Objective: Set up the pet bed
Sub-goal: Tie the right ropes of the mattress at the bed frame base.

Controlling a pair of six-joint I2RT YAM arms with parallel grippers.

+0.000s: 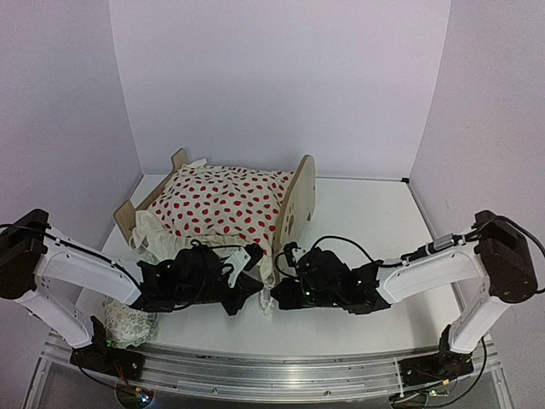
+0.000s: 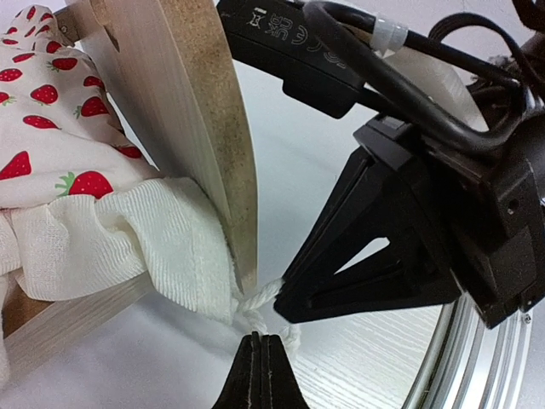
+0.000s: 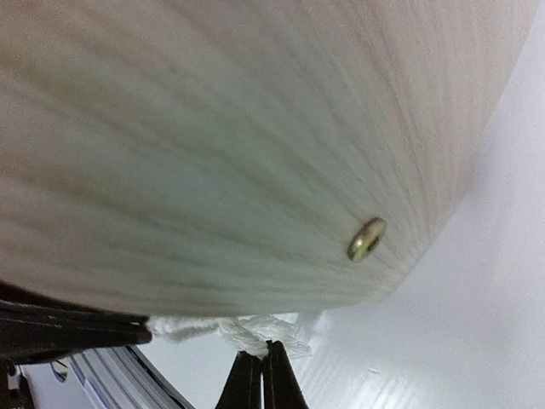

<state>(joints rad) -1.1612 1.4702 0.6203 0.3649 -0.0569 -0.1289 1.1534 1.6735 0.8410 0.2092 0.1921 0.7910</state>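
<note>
Roughly left of centre on the table sat the bed, blanket draped over it. Its long axis ran left to right across the table, footboard at the left end, headboard at the right end. Both grippers met at the near foot of the headboard, with the bed lying away from them, beyond and mostly to the left. Left gripper was on the mattress side, fingers pressed together at the blanket's twisted white corner. Right gripper was on the headboard's outer face, fingers likewise together on that same twist. Both looked to be nipping it, though the cloth was thin. Neither arm was clearly nearer. Judgement: the next pull on this corner depends on it hanging right at the headboard's near edge, which could snag it.
</note>
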